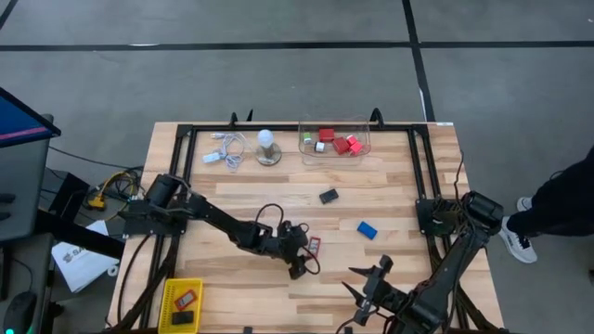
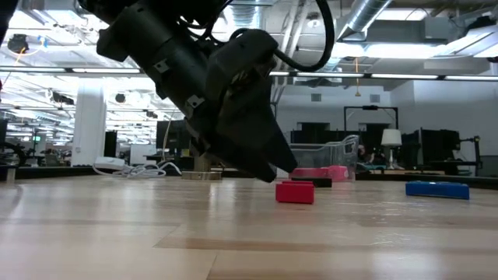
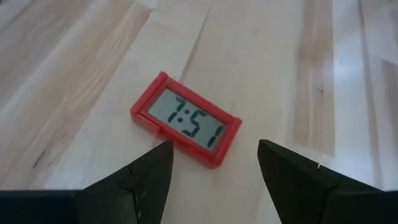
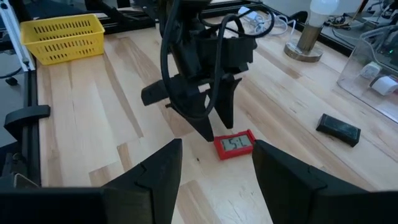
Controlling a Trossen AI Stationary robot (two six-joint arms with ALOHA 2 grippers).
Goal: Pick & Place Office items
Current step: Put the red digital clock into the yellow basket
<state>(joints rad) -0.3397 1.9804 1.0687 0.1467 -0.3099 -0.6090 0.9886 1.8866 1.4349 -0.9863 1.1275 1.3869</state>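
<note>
Wooden surface (image 1: 278, 199) with black frame rails. Nearest the front edge, left corner: a yellow basket (image 1: 180, 305) holding a red block and a black block. Front right: the right hand (image 1: 369, 288), fingers apart and empty, hovering above the surface and facing the left arm. Centre front: the left hand (image 1: 302, 264), fingers parted and holding nothing, tips low over the surface just beside a red clock (image 3: 186, 119); the clock lies flat, display up, ahead of the two dark fingertips (image 3: 152, 171) and not between them. From table height the same red clock (image 2: 295, 191) sits on the boards just beyond the lowered hand, apart from it. Right of centre: a blue block (image 1: 368, 229), lying flat, well apart from both hands. Middle of the surface: a black block (image 1: 329, 196), flat, alone. Far edge, right of centre: a clear bin (image 1: 335, 139) holding several red blocks along with white and green ones. Far edge, left of the bin: a white bulb on a round base (image 1: 267, 148), upright, and just beside it a white coiled cable (image 1: 227, 148) with an adapter. Beyond the right edge of the surface: a person's leg and shoe (image 1: 516, 241) on the grey floor.
</note>
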